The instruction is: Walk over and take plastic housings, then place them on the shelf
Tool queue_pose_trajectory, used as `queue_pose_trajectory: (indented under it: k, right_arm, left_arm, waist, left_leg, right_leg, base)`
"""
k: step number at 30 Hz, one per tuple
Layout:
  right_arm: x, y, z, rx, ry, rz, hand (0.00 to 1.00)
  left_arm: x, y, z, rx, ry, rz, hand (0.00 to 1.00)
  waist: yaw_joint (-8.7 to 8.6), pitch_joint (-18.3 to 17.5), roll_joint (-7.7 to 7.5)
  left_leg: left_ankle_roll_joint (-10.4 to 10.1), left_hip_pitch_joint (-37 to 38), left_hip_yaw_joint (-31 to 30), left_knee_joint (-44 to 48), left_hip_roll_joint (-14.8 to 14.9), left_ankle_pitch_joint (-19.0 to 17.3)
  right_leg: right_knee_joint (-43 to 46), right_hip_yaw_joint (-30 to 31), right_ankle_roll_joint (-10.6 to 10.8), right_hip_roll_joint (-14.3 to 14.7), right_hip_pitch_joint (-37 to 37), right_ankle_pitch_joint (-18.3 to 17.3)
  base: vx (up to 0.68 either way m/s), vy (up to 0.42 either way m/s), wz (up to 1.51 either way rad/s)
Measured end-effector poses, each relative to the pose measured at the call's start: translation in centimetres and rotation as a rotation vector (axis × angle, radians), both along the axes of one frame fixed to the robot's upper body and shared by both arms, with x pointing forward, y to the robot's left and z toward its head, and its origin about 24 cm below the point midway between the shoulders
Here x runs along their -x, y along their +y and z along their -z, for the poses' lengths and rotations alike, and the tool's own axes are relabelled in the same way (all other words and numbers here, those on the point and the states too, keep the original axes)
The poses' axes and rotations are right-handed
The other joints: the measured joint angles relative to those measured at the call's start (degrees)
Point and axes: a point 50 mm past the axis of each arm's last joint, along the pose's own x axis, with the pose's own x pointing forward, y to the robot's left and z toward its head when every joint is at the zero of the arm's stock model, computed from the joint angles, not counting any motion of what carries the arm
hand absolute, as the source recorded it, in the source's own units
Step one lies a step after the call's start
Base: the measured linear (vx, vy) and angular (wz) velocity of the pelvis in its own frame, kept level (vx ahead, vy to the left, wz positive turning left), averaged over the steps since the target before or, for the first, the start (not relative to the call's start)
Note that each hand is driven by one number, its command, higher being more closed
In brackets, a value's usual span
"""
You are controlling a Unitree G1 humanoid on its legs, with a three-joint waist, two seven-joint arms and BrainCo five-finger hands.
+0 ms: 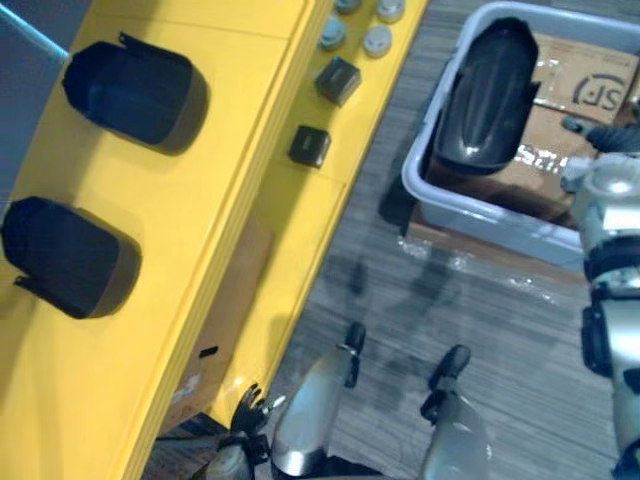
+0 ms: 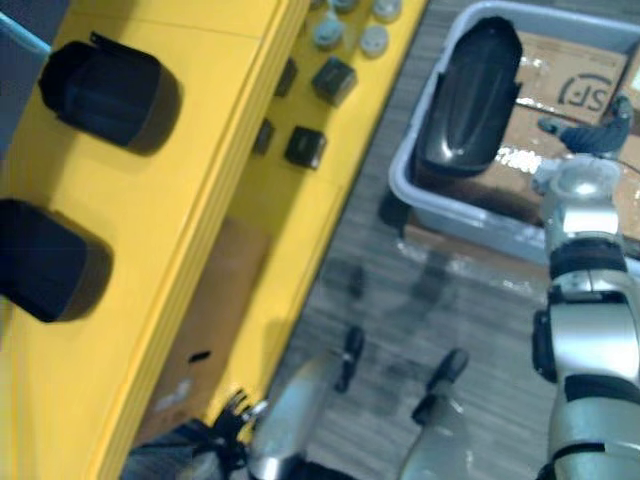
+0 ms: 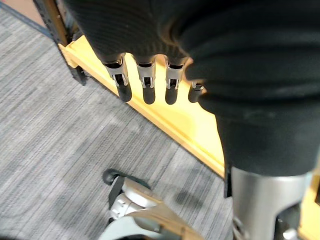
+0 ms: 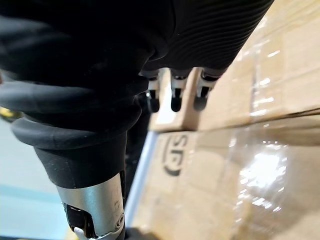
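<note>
on the far left, the yellow shelf (image 1: pixel 230 130) already carries two dark plastic housings (image 1: pixel 135 90), set near each other on its top board, so i judge that part of the job done. my left robot hand (image 3: pixel 145 85) hangs beside the shelf's lower edge, above the floor, with its fingers straight and relaxed and nothing in it. further right, on a lower board, lie small dark blocks (image 1: pixel 337 80) and grey round caps (image 1: pixel 378 40), which i take to be no part of my task. right of the shelf stands a grey bin (image 1: pixel 480 215) with film-wrapped cardboard boxes (image 1: pixel 590 75) showing within its rim. a third housing (image 1: pixel 485 95) leans inside it along the left wall. that one seems to be what is left to fetch and carry over. my right robot hand (image 4: pixel 176 92) is at the far right, by the bin and over the boxes, its fingers loose and hanging straight, grasping nothing.
</note>
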Motion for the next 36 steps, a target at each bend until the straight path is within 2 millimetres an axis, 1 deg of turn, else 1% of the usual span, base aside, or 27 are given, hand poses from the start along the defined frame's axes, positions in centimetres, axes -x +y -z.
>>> queue_pose_trajectory:
  k: [1,3,4,5,8,11,14,15,18,21,23,26,31,35,36]
  right_arm:
    - [0.1,-0.2,0.0,0.017,0.018,0.004,0.00]
    - [0.5,-1.0,-0.1,0.068,0.048,0.029,0.00]
    - [0.6,-1.1,-0.3,0.080,0.048,0.031,0.00]
    - [0.7,-1.4,-1.0,0.116,0.038,0.036,0.00]
    - [0.7,-1.3,-2.1,0.156,0.009,0.029,0.00]
    - [0.9,-1.2,-3.0,0.228,-0.033,0.074,0.00]
    - [1.5,-1.1,-4.8,0.282,-0.153,0.180,0.00]
    - [1.8,-1.1,-5.8,0.307,-0.204,0.225,0.00]
    - [2.6,-0.8,-7.2,0.363,-0.327,0.337,0.00]
    - [3.2,-0.1,-9.0,0.404,-0.444,0.383,0.00]
    - [3.3,0.4,-9.8,0.420,-0.485,0.366,0.00]
    - [3.0,0.3,-9.5,0.393,-0.450,0.322,0.00]
    - [2.4,0.3,-8.9,0.358,-0.383,0.262,0.00]
    - [1.8,-0.2,-7.3,0.320,-0.254,0.225,0.00]
    - [1.6,-0.6,-6.4,0.307,-0.195,0.225,0.00]
  left_arm:
    - [0.0,-0.1,0.0,0.005,0.001,0.003,0.00]
    - [0.0,-0.7,0.0,0.013,-0.004,0.025,0.00]
    - [0.0,-0.8,0.0,0.017,-0.006,0.034,0.00]
    - [0.0,-1.0,0.0,0.025,-0.010,0.050,0.00]
    - [0.0,-1.1,0.0,0.039,-0.012,0.054,0.00]
    - [0.0,-1.3,0.0,0.047,-0.009,0.063,0.00]
    - [0.1,-1.4,0.1,0.060,-0.007,0.065,0.00]
    - [0.2,-1.5,0.1,0.064,-0.006,0.065,0.00]
    - [0.2,-1.6,0.1,0.073,-0.008,0.066,0.00]
    - [0.2,-1.6,0.1,0.079,-0.009,0.067,0.00]
    - [0.3,-1.6,0.1,0.097,-0.004,0.060,0.00]
    - [0.3,-1.8,0.2,0.106,0.001,0.066,0.00]
    - [0.4,-2.2,0.2,0.122,0.002,0.091,0.00]
    - [0.6,-2.8,0.3,0.146,0.005,0.120,0.00]
    - [0.6,-3.0,0.3,0.150,0.005,0.123,0.00]
  waist:
    - [0.20,-0.2,0.29]
    - [1.06,-1.1,1.56]
    - [1.27,-1.3,1.80]
    - [1.53,-1.7,2.27]
    - [2.49,-1.7,2.36]
    - [3.33,-1.8,2.45]
    - [3.98,-2.0,2.69]
    - [4.09,-2.1,2.91]
    - [4.15,-2.2,2.98]
    - [4.19,-2.2,2.99]
    - [4.13,-2.3,3.10]
    - [4.18,-2.5,3.38]
    - [4.42,-3.4,4.52]
    - [5.15,-4.2,5.63]
    - [5.56,-4.5,5.94]
  left_leg:
    - [0.0,0.0,0.0,0.0,-0.1,0.0]
    - [0.0,-0.1,-0.5,-0.1,-0.4,0.0]
    - [0.0,-0.3,-0.6,-0.1,-0.5,0.0]
    - [0.0,-1.0,-1.2,0.1,-0.7,0.0]
    - [-0.1,-2.0,-1.3,0.5,-0.6,0.0]
    - [-0.2,-2.2,-1.5,0.6,-0.6,0.0]
    - [-0.3,-3.0,-1.9,1.0,-0.6,-0.2]
    - [-0.4,-3.7,-2.1,1.4,-0.6,-0.2]
    - [-0.5,-3.9,-2.8,1.8,-0.6,-0.3]
    - [-0.6,-3.8,-2.8,1.9,-0.5,-0.3]
    - [-0.6,-3.6,-2.8,1.8,-0.5,-0.3]
    - [-0.6,-3.0,-2.7,1.5,-0.5,-0.3]
    - [-0.7,-2.7,-2.7,0.5,-0.4,-0.1]
    - [-0.8,-2.8,-2.8,0.1,-0.4,-0.1]
    - [-0.8,-2.8,-2.8,0.0,-0.4,-0.1]
  right_leg:
    - [0.5,0.0,0.0,-0.2,-0.2,-0.3]
    - [1.9,-0.2,0.1,-0.7,-0.8,-1.4]
    - [2.3,-0.3,0.0,-0.8,-1.0,-1.5]
    - [3.0,-0.7,-0.1,-1.1,-1.7,-2.1]
    - [4.3,-0.7,-0.4,-1.3,-3.2,-3.1]
    - [5.1,-0.8,-0.6,-1.4,-3.7,-3.7]
    - [5.4,-1.0,-0.7,-1.4,-4.2,-4.0]
    - [5.5,-1.3,-0.7,-1.4,-4.5,-4.0]
    - [5.9,-1.9,-0.5,-1.4,-4.4,-4.5]
    - [6.4,-1.9,-0.5,-1.5,-4.5,-4.6]
    - [6.5,-1.9,-0.5,-1.5,-4.5,-4.7]
    - [6.7,-1.8,-0.8,-1.5,-4.3,-5.0]
    - [6.7,-1.8,-0.8,-1.6,-4.3,-5.2]
    - [6.6,-1.9,-0.6,-1.5,-4.5,-5.2]
    - [6.5,-1.9,-0.6,-1.5,-4.5,-5.2]
  base:
    - [0.02,0.026,0.08]
    - [0.02,0.011,0.10]
    - [0.01,0.014,0.16]
    - [0.00,0.015,0.13]
    - [-0.01,0.005,0.05]
    - [0.00,-0.001,0.01]
    - [0.00,0.006,0.02]
    - [0.01,0.018,0.09]
    - [0.01,0.015,0.09]
    - [0.00,0.003,0.02]
    - [0.00,0.000,0.00]
    - [0.00,0.000,0.00]
    - [0.01,0.001,0.00]
    - [0.03,0.004,0.00]
    - [0.05,0.010,0.00]
